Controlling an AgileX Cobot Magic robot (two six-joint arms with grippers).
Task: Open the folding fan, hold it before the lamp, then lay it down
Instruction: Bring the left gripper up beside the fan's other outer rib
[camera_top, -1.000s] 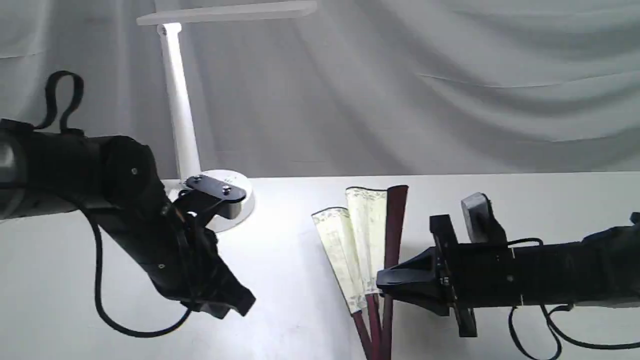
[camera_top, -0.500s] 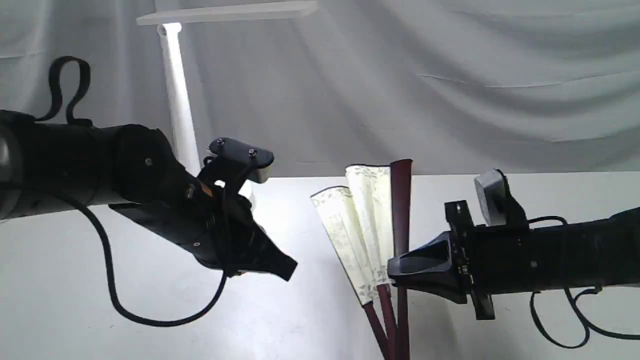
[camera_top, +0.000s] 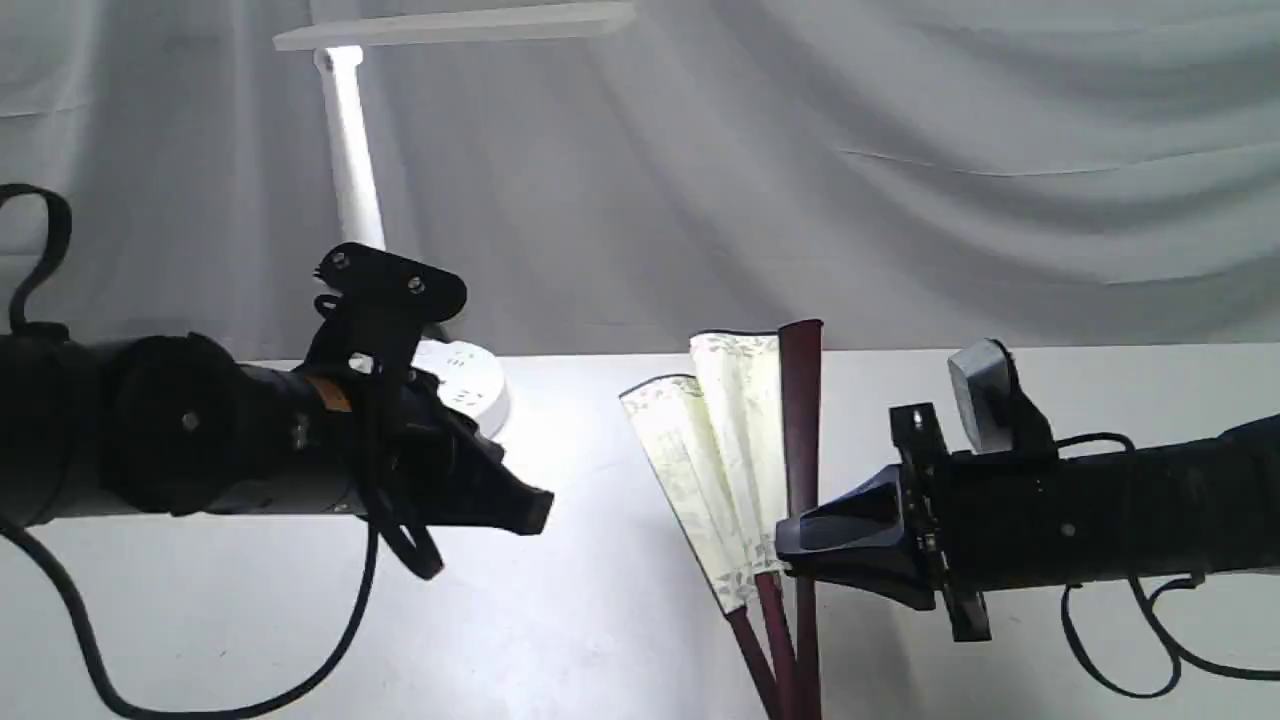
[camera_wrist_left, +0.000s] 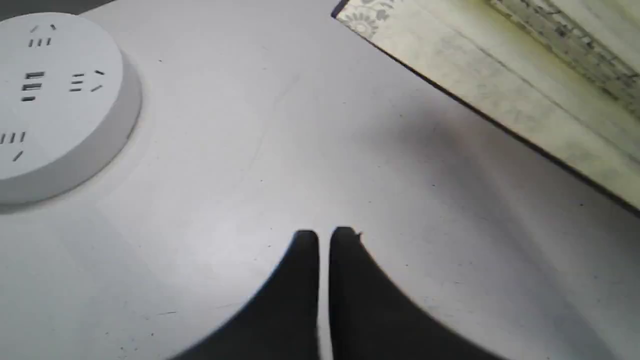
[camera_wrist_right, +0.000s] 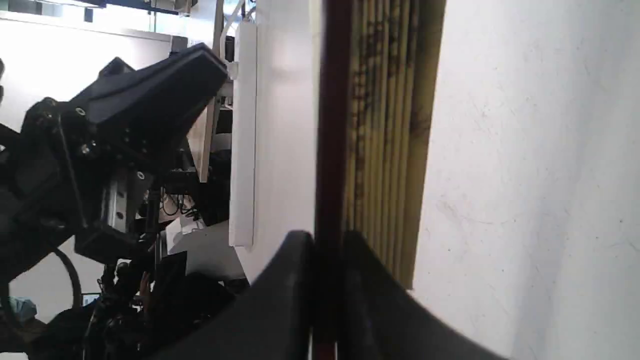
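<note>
Right claw (camera_top: 788, 545): clamped on the maroon outer rib of the fan (camera_top: 730, 450), which stands upright over the bench (camera_top: 600, 640), partly spread. Left claw (camera_top: 530, 510): fingers almost together, holding nothing, pointed toward the fan but apart from it. Lamp (camera_top: 352, 170): at the bench's back edge.

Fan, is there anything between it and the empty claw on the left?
No, nothing visible. Between the left claw and the folding fan there is only open table. The lamp stands off to the side, not in the path. The right claw holds the fan's dark guard.
</note>
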